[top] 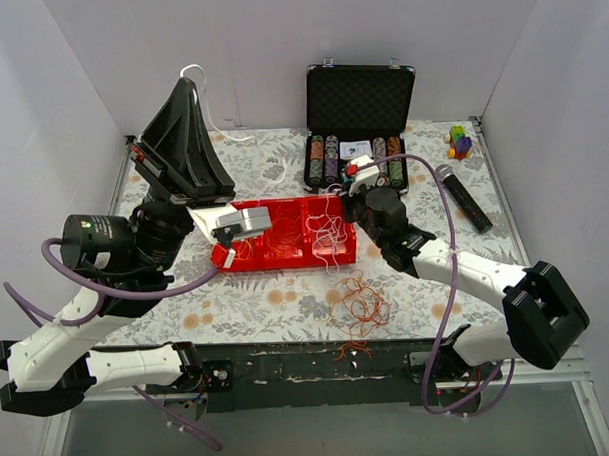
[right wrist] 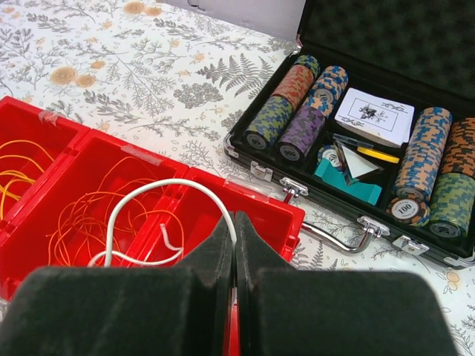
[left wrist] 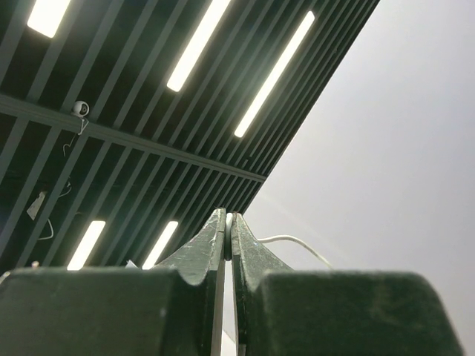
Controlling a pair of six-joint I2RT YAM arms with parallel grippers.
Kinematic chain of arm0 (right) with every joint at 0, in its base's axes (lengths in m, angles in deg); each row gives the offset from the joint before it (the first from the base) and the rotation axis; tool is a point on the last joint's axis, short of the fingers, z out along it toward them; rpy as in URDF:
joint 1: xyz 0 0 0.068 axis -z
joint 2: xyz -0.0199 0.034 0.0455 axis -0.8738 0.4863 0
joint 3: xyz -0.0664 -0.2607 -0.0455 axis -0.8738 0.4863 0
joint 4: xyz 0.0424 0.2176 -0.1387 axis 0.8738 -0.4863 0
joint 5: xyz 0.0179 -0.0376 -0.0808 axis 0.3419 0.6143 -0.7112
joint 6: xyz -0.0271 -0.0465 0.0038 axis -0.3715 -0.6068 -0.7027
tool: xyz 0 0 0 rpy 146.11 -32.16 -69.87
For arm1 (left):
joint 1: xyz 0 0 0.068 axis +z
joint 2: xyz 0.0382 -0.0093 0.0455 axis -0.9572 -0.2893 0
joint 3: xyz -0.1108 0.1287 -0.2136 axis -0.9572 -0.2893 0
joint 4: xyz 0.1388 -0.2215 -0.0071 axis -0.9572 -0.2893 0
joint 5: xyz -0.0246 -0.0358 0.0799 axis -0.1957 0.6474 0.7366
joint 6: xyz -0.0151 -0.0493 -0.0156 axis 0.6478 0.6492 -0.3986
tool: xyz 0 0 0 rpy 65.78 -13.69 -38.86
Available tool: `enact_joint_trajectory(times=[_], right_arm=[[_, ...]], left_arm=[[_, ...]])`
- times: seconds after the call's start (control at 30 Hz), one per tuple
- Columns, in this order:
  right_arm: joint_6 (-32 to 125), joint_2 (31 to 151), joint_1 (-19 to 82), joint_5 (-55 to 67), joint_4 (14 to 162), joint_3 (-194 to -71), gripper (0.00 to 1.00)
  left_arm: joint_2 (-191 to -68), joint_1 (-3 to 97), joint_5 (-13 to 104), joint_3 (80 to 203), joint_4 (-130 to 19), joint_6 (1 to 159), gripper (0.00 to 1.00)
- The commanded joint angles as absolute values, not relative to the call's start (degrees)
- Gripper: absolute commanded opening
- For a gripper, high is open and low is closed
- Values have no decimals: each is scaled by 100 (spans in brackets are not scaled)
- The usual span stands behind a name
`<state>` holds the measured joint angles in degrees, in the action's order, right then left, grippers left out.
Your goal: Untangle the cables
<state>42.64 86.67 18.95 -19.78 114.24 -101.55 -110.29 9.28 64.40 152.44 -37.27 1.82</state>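
Several thin orange wiry cables [top: 359, 304] lie as one loose clump of loops on the flower-patterned worktop [top: 247, 305], just in front of the right end of the red plastic compartment tray [top: 276, 261]. A few strands trail from the clump toward the near edge. More orange strands [right wrist: 82, 215] are coiled inside the compartments of the tray. In one compartment lies a thin white cable [right wrist: 171, 180]. It makes an arch, and its end goes up between the fingers of my right pincer [right wrist: 234, 222], which is clenched on it above the rim of the tray.

My left pincer [left wrist: 228, 222] is raised and points upward to the ceiling lamps, well apart from the clump. Its fingers are pressed together. A second thin white cable [left wrist: 293, 239] shows just behind the tips; whether it is pinched there I cannot tell for sure.

Behind the tray stands an open black case with stacks of poker chips [top: 360, 91]. To the right of it lie a black microphone [top: 467, 199] and some small coloured toy blocks [top: 460, 141].
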Motion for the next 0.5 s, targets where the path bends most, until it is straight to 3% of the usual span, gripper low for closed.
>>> enact_joint_trajectory(times=[0.0,0.47], right_arm=[[4314,8901,1985,-2400,11583,-10616,1],[4736,10290,2214,-2912,10044,-11689,1]], left_arm=[[-10981,902,6444,15251,-3790,203,0],[-11139,902,6409,15269,-3816,580,0]])
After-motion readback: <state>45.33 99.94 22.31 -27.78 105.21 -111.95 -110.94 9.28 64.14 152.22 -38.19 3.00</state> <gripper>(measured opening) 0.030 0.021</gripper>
